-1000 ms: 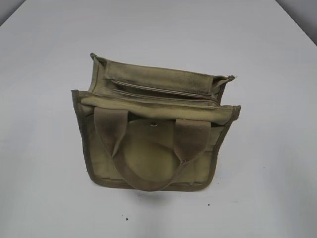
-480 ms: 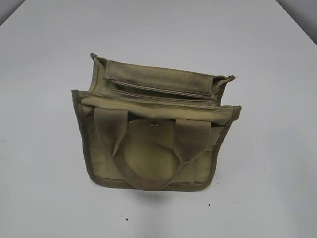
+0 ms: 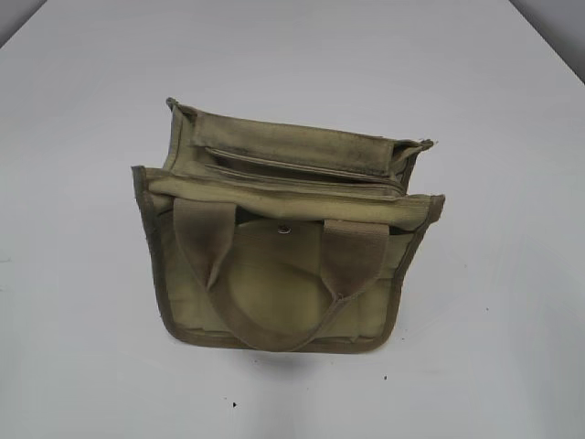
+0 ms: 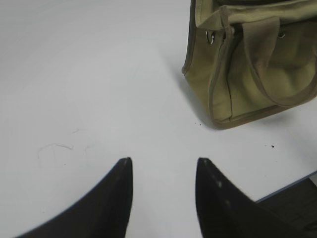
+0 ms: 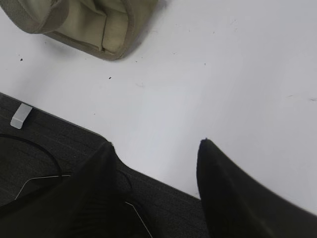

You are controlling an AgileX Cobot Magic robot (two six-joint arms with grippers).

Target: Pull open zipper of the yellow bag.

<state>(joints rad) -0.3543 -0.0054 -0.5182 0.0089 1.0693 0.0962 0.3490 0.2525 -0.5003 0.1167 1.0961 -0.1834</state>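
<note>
The yellow bag (image 3: 274,283) stands upright in the middle of the white table, handles towards the camera. Its zipper (image 3: 292,168) runs straight along the top, with the round snap stud (image 3: 284,229) just below it. Neither gripper shows in the exterior view. In the left wrist view my left gripper (image 4: 164,159) hangs open over bare table, and the bag (image 4: 233,79) stands apart at the upper right, with a small silver metal piece (image 4: 210,37) at its near top corner. My right gripper (image 5: 157,143) is open and empty over the table's front edge, far from the bag (image 5: 84,25).
The white table (image 3: 91,347) spreads round the bag on all sides. Its front edge (image 5: 74,126) crosses the right wrist view, with a dark floor, a thin cable (image 5: 44,148) and a small white clip (image 5: 21,115) beyond it. The table's front edge shows at the lower right of the left wrist view.
</note>
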